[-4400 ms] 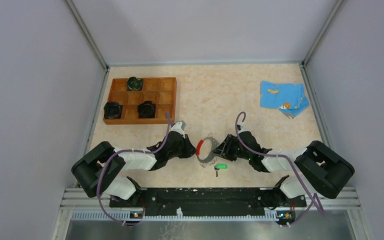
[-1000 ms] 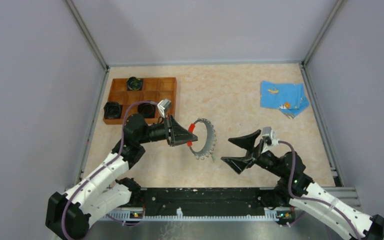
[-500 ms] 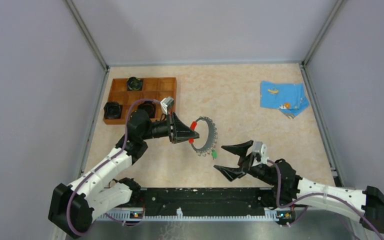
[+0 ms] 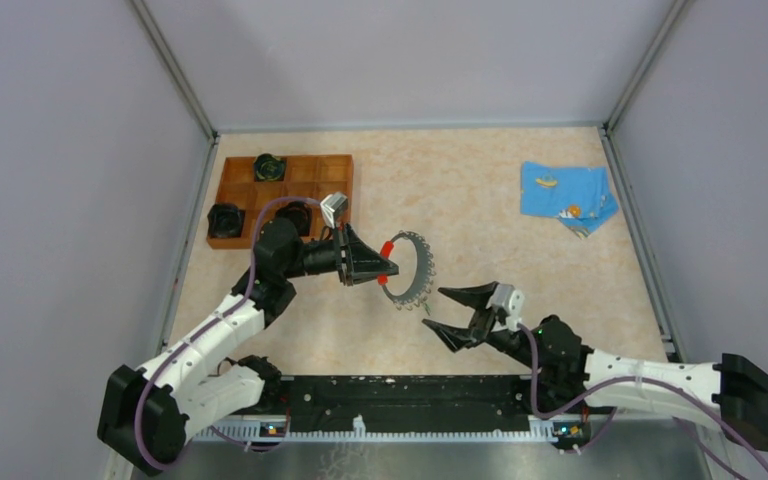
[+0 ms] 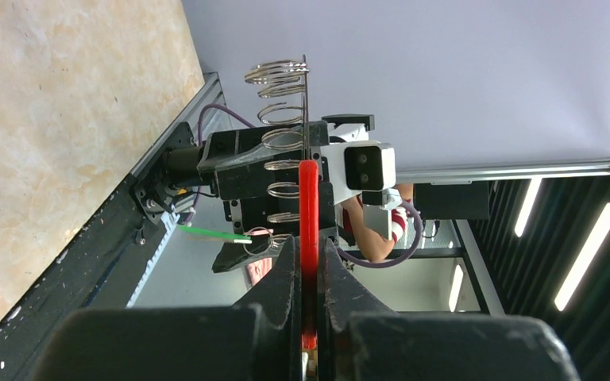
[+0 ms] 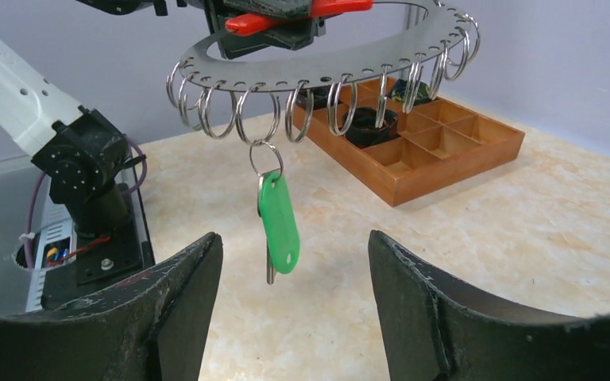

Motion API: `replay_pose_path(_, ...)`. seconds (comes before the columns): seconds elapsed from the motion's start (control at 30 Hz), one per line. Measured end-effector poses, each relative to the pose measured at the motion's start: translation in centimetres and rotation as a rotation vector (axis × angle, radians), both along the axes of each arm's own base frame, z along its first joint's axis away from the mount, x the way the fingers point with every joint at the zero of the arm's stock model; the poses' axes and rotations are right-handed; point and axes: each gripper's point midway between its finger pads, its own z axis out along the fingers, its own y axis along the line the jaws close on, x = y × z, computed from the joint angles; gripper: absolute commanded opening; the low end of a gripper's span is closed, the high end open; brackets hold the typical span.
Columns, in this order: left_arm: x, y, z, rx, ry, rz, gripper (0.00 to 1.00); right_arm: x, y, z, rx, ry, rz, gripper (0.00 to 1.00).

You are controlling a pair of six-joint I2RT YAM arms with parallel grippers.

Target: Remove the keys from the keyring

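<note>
My left gripper is shut on the red section of the keyring and holds the grey ring in the air, above the table. Small split rings hang along its rim. One key with a green head hangs from a split ring at the near side of the ring; it also shows in the left wrist view. My right gripper is open, just in front of and below the ring. In the right wrist view the key hangs between and beyond my two fingers, touching neither.
A brown wooden tray with compartments stands at the back left and holds three black pucks. It also shows behind the ring in the right wrist view. A blue patterned cloth lies at the back right.
The left gripper has lifted the keyring off the table and now holds it still. The right gripper, open, has moved left and closer, up to the hanging key.
</note>
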Motion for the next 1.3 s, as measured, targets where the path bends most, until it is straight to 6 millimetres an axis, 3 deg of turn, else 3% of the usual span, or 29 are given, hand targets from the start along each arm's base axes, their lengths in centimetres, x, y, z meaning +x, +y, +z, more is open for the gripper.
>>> replay_pose_path(0.23,0.0,0.0,0.0,0.000,-0.001,0.003,0.00,-0.1,0.8,1.0,-0.002,-0.023,0.012,0.56)
replay_pose_path(0.53,0.2,0.2,0.2,-0.003,-0.007,0.019,0.00,-0.8,2.0,0.6,-0.045,-0.032,0.038,0.48)
replay_pose_path(0.83,0.2,0.3,0.4,-0.005,-0.011,0.025,0.00,-0.3,2.6,1.5,-0.038,-0.038,0.020,0.39)
replay_pose_path(1.3,0.0,0.4,0.4,-0.001,-0.004,0.028,0.00,0.0,3.3,1.3,-0.047,-0.033,0.016,0.31)
